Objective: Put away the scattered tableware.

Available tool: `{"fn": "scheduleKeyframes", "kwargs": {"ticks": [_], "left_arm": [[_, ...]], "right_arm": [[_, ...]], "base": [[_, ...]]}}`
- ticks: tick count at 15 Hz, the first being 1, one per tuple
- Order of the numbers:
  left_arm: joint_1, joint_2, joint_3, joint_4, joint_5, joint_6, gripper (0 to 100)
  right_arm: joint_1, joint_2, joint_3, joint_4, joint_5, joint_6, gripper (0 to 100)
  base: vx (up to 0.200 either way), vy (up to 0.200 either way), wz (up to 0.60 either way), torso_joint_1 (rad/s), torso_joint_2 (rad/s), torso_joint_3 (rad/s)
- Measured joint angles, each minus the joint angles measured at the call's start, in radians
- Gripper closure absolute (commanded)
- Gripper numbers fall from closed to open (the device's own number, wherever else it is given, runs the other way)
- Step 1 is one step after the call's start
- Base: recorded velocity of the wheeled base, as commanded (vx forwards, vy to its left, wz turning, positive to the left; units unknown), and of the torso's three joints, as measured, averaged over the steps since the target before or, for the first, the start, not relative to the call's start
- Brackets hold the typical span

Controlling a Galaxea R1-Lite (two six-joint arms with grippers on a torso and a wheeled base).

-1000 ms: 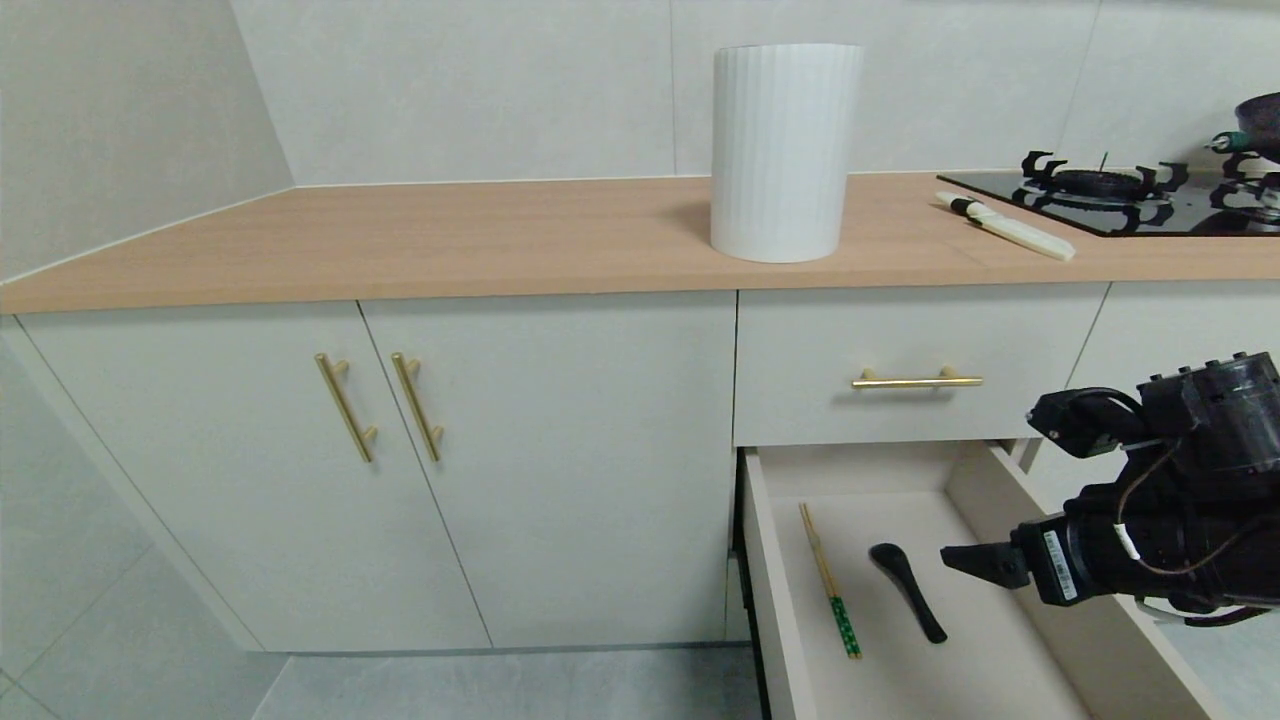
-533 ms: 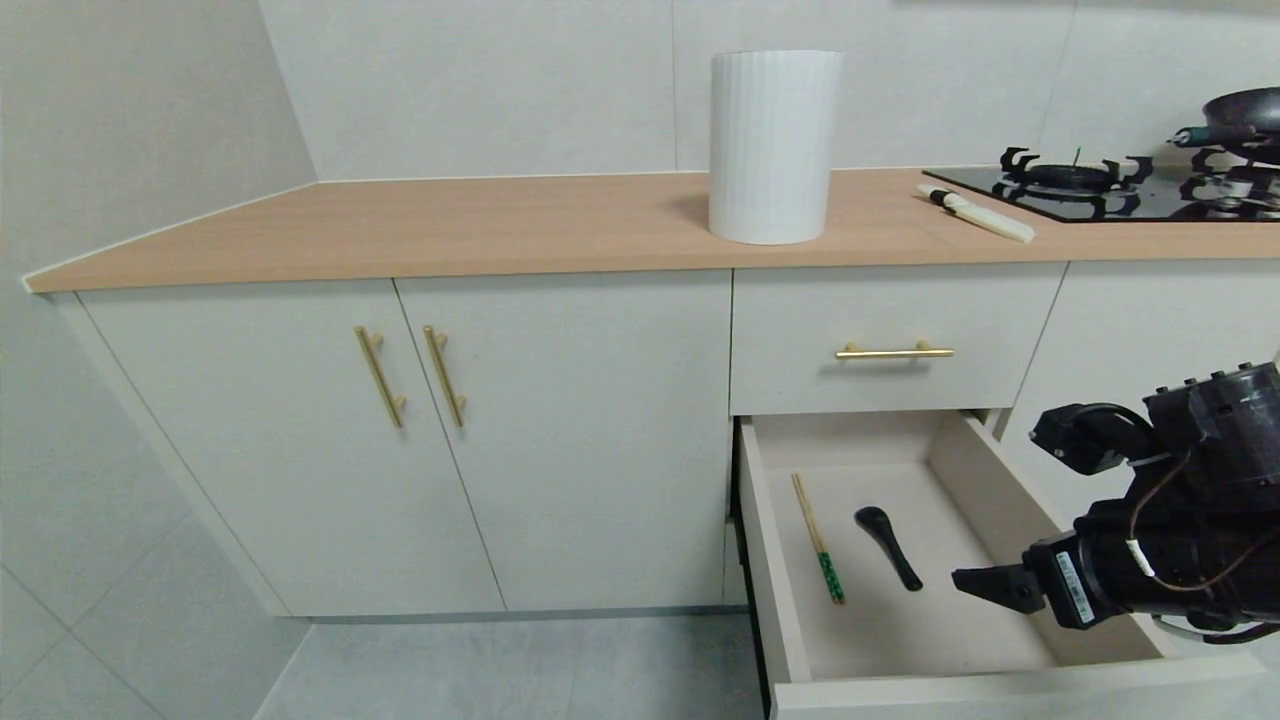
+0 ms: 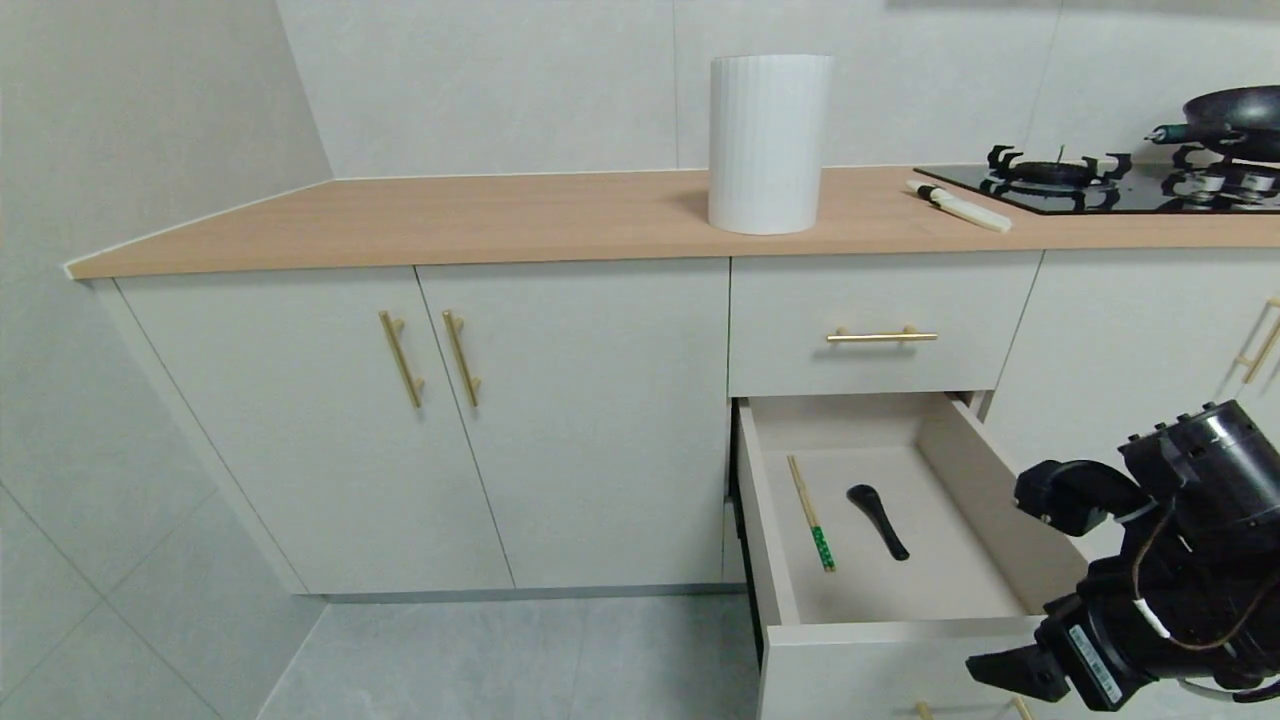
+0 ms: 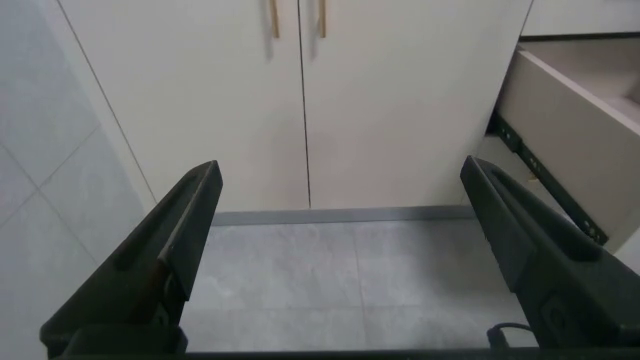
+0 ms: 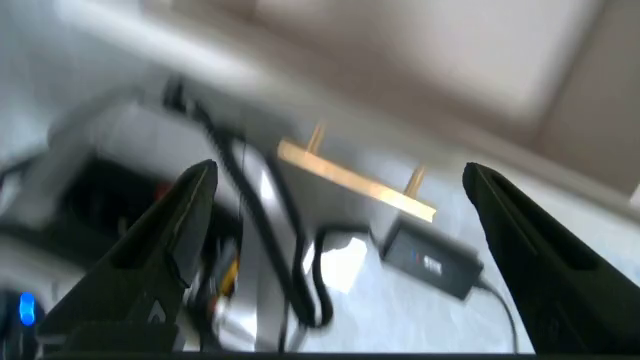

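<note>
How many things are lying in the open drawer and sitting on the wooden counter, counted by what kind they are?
Pair of chopsticks: 1
Black spoon: 1
White ribbed container: 1
Cream utensil: 1
Total: 4

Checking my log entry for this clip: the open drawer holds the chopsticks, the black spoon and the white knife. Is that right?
Not quite. The head view shows the white knife lying on the countertop beside the hob, not in the open drawer. The chopsticks and the black spoon do lie in it.
</note>
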Motion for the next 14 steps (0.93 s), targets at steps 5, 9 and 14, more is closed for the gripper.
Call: {"fn": "scheduleKeyframes", "kwargs": {"ticks": [5,9,14], "left_arm": [[0.000,0.000,0.000,0.000,0.000,0.000,0],[0.000,0.000,0.000,0.000,0.000,0.000,0],[0.000,0.000,0.000,0.000,0.000,0.000,0]], "right_arm": [[0.010,0.086,-0.008,0.047,0.035,-0.034,0],[0.007,0.186,-0.044,0.044,0.033,0.010,0],[0.003,0.269,-0.120,0.050,-0.047,0.157,0]], "base": [[0.000,0.000,0.00,0.000,0.00,0.000],[0.000,0.000,0.00,0.000,0.00,0.000],[0.000,0.000,0.00,0.000,0.00,0.000]]}}
